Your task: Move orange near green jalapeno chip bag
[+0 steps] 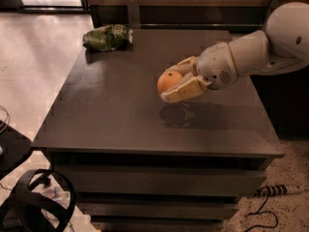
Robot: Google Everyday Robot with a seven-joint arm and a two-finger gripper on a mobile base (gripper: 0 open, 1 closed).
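Note:
The orange is held between the two pale fingers of my gripper, lifted a little above the dark table near its middle; a shadow lies on the tabletop just under it. The gripper is shut on the fruit and the white arm reaches in from the right. The green jalapeno chip bag lies wrinkled at the table's far left corner, well apart from the orange, up and to the left of it.
The table has drawers below its front edge. A dark rail and wall run behind it. A black headset-like object and cables lie on the floor at the front left. The silver can is hidden behind the arm.

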